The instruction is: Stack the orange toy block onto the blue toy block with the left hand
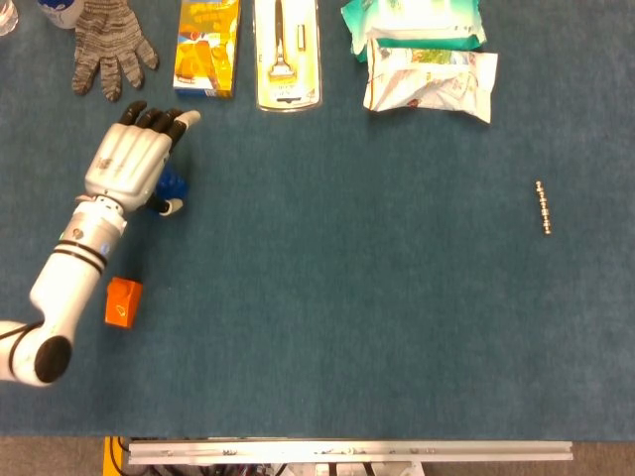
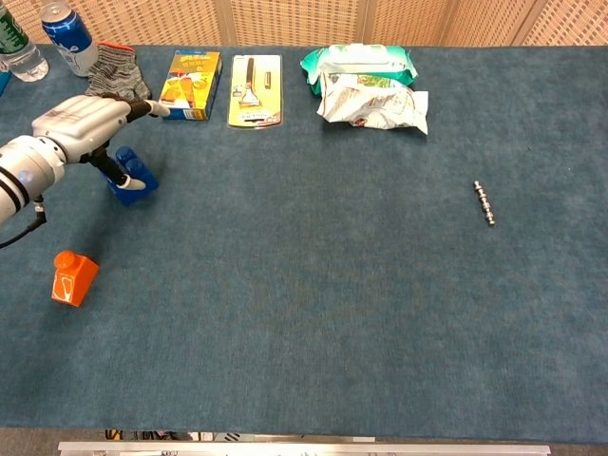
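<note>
**Left hand over the blue block, orange block apart**

Left hand (image 1: 129, 164), seen from the head camera, lies palm down over the blue block (image 1: 173, 184), covering most of it; only a blue edge shows at the hand's right side, with the thumb tip just below that edge. The dark fingertips (image 1: 157, 121) point up the table toward the yellow box (image 1: 207, 46). Whether the hand truly grips the block cannot be told from above. The orange block (image 1: 122, 301) sits on the mat beside the forearm, below the hand and apart from the blue block. A grey glove (image 1: 107, 47), a razor pack (image 1: 287, 52) and wipe packets (image 1: 425, 55) line the far edge; a small metal bar (image 1: 543, 207) lies far to the right.

From the chest camera, the left hand (image 2: 87, 123) reaches in from the left edge, fingers stretched flat above the blue block (image 2: 133, 177) and the thumb angled down against its near-left side. The block looks tilted, but whether it is lifted off the mat is unclear. The orange block (image 2: 74, 276) stands upright, well apart, nearer the camera. A blue can (image 2: 68, 35) stands at the far left corner. The right hand appears in neither view.
</note>
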`<action>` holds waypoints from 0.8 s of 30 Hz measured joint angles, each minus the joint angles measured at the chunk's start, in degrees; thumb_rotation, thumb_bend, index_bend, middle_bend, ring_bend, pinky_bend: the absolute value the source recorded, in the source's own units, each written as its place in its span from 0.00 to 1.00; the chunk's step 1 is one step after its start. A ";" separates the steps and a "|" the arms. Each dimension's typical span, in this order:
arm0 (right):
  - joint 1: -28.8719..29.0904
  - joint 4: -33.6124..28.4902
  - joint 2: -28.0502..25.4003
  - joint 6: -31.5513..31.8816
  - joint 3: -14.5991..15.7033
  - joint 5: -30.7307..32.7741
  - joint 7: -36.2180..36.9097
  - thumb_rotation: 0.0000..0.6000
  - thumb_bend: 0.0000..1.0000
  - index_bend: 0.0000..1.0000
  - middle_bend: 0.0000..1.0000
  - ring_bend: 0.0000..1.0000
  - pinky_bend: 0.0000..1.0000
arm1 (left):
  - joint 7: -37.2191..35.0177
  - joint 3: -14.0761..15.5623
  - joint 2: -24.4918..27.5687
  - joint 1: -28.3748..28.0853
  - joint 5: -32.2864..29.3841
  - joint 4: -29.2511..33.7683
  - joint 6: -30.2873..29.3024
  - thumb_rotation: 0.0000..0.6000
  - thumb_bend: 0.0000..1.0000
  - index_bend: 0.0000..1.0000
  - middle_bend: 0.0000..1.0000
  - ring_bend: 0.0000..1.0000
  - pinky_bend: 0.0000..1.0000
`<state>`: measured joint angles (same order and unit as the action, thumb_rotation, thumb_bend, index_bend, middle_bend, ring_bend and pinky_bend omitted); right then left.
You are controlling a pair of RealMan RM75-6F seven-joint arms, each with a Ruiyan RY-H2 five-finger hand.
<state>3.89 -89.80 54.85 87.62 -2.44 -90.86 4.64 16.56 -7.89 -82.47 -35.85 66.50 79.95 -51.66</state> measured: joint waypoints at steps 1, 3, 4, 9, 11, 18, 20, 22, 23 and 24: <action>0.04 0.03 0.02 -0.04 0.00 -0.03 0.05 1.00 0.35 0.48 0.48 0.37 0.41 | -0.28 0.39 1.02 0.26 0.76 1.17 -0.27 1.00 0.08 0.13 0.17 0.16 0.08; 0.11 0.10 0.08 -0.12 0.00 -0.10 0.14 1.00 0.34 0.48 0.48 0.37 0.41 | -1.23 1.38 3.47 0.93 3.00 3.52 -1.04 1.00 0.08 0.15 0.18 0.16 0.08; 0.16 0.13 0.12 -0.19 0.01 -0.15 0.16 1.00 0.35 0.48 0.48 0.37 0.41 | -1.79 1.83 4.45 1.25 4.12 4.34 -1.48 1.00 0.08 0.16 0.18 0.16 0.08; 0.39 0.03 0.23 -0.49 0.07 -0.37 0.04 1.00 0.35 0.48 0.48 0.37 0.41 | -6.23 4.64 8.49 3.08 11.59 7.72 -4.50 1.00 0.08 0.21 0.20 0.17 0.08; 0.44 -0.09 0.26 -0.58 0.11 -0.45 -0.10 1.00 0.35 0.48 0.48 0.37 0.41 | -8.16 5.81 9.69 3.67 14.65 8.37 -5.68 1.00 0.08 0.22 0.21 0.17 0.08; 0.52 -0.53 0.34 -0.76 0.27 -0.62 -0.61 1.00 0.35 0.48 0.48 0.37 0.41 | -16.56 11.36 13.47 5.30 27.20 8.39 -10.34 1.00 0.09 0.27 0.24 0.17 0.08; 0.53 -0.74 0.30 -0.76 0.30 -0.70 -0.79 1.00 0.35 0.48 0.48 0.37 0.41 | -18.49 12.68 14.06 5.47 30.00 7.62 -11.48 1.00 0.09 0.27 0.25 0.17 0.08; 0.53 -0.95 0.26 -0.75 0.33 -0.78 -1.00 1.00 0.35 0.48 0.48 0.37 0.41 | -20.40 14.10 14.68 5.55 32.78 6.47 -12.62 1.00 0.10 0.27 0.25 0.17 0.08; 0.54 -1.04 0.24 -0.76 0.34 -0.80 -1.09 1.00 0.35 0.48 0.48 0.37 0.41 | -21.18 14.66 14.96 5.55 33.77 5.95 -13.02 1.00 0.11 0.27 0.25 0.17 0.08; 0.53 -1.13 0.21 -0.76 0.36 -0.81 -1.18 1.00 0.35 0.48 0.48 0.37 0.41 | -22.04 15.40 15.40 5.50 34.84 5.31 -13.40 1.00 0.11 0.27 0.25 0.17 0.08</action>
<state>4.42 -90.93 55.06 86.86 -2.08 -91.67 3.46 -5.48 7.51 -67.06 -30.35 101.34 85.26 -65.07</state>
